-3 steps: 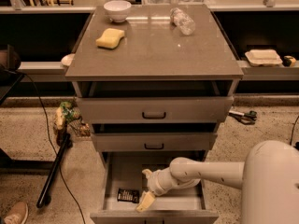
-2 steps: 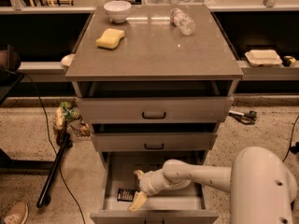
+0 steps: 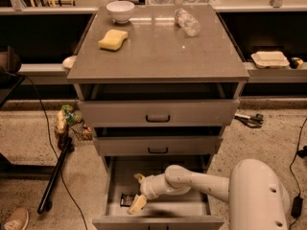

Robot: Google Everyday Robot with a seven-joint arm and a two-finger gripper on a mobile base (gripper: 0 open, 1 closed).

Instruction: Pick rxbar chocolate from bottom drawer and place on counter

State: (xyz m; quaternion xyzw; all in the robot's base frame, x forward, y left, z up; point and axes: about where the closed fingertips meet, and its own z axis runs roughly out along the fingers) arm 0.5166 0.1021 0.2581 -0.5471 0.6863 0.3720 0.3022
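Moved left from a second ago: jaws spread apart, gripper (image 3: pixel 138 191) low centre of frame inside bottom drawer (image 3: pixel 192 221), lower finger just beside rxbar chocolate (image 3: pixel 126 200). Counter (image 3: pixel 158 51) above holds sponge (image 3: pixel 113 39), bowl (image 3: pixel 120 9), bottle (image 3: pixel 187 22).

End effector (image 3: pixel 137 191) in bottom drawer (image 3: pixel 158 223) (middle drawer (image 3: pixel 192 145) overhangs).

Glare-streaked counter (image 3: pixel 158 56); jaws in shadowed drawer (image 3: pixel 160 221)
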